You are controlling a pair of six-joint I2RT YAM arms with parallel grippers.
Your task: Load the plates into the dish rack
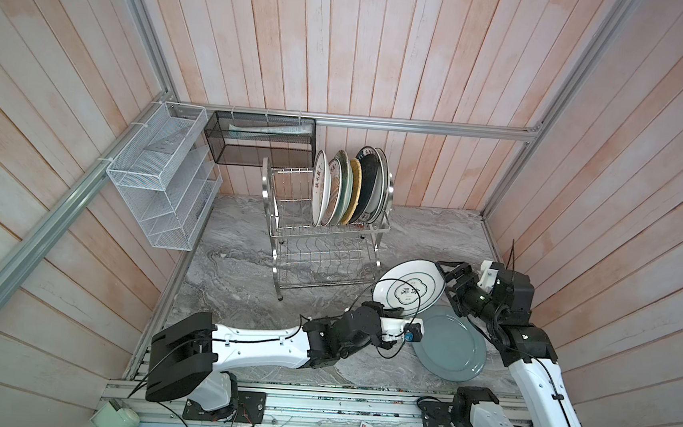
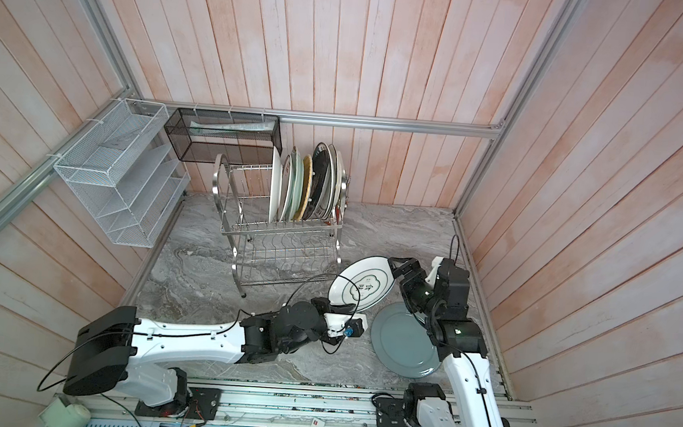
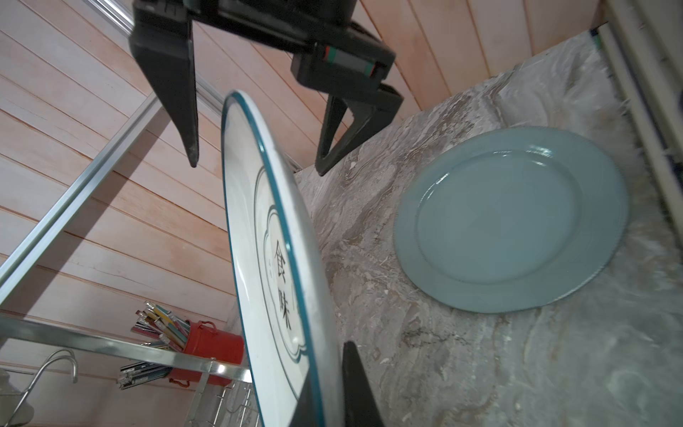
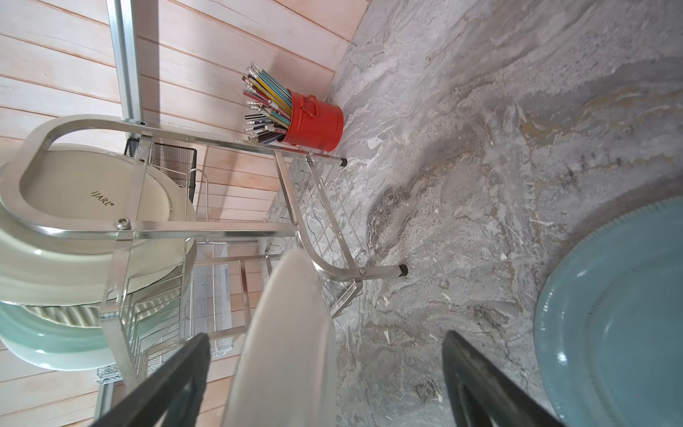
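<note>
At 4 o'clock from the two-tier steel wire dish rack (image 1: 321, 238) in both top views, a white round plate with teal rim and dark emblem (image 1: 409, 286) is held on edge, tilted. Left gripper (image 1: 392, 310) clenched on its 7 o'clock rim. Right gripper (image 3: 257, 167) released, jaws straddling the 2 o'clock rim without contact. Grey-blue round plate (image 1: 450, 348) lies flat on the grey marble tabletop (image 1: 244, 265) at 5 o'clock of the held plate. Row of upright plates (image 1: 350, 190) occupies the rack's upper tier.
</note>
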